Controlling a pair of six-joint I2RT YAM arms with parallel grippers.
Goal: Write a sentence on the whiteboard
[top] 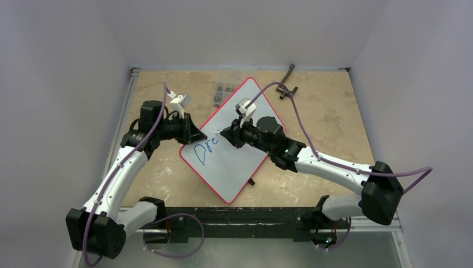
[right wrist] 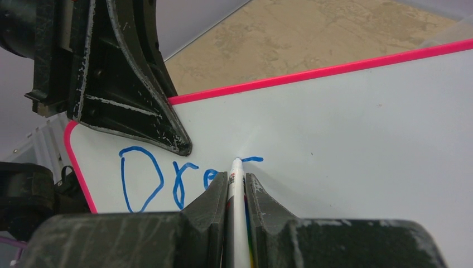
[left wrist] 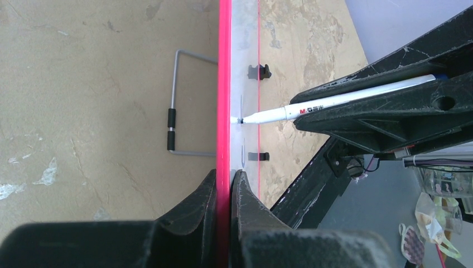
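Note:
The whiteboard is propped up at a slant and turned like a diamond on the table, white with a thin red rim. My left gripper is shut on its left edge; in the left wrist view the rim runs between the fingers. My right gripper is shut on a white marker whose tip touches the board. The sentence reads "Dre" in blue with a short fresh stroke at the tip. The marker also shows in the left wrist view, tip on the board.
A wire stand with black sleeves holds the board up from behind. A black tool lies at the back right. A small grey item lies behind the board. White walls enclose the table.

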